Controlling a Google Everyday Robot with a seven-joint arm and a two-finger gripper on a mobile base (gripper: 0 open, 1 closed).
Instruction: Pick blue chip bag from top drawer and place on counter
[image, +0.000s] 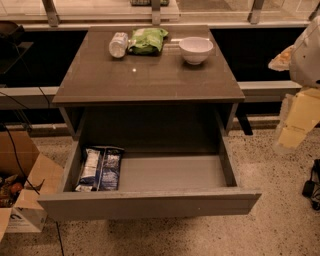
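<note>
Counter (150, 75) is taken as reference for all positions. The top drawer (150, 202) stands pulled out from under the counter's front edge, its floor exposed and its flat front panel nearest the camera. We see the blue chip bag (100, 168) lying flat on the drawer floor, below and forward of the counter's front-left corner. It sits just beside the drawer's left wall, with its long axis running front to back. It looks creased lengthwise, dark navy with pale silvery patches. The floor of the drawer below the counter's middle and right is bare grey. Along the counter's far edge we note three items. A clear plastic bottle (118, 44) lies on its side left of centre. A light green snack bag (147, 40) lies just beside the bottle on its right. A white bowl (195, 49) stands upright toward the far-right corner, apart from the green bag. The gripper (296, 122) hangs off the counter's right side, beyond its front-right corner and clear of the cabinet, touching none of the items. It is released. A cardboard box (25, 200) sits on the speckled floor (280, 220), left of and below the counter's front-left corner.
</note>
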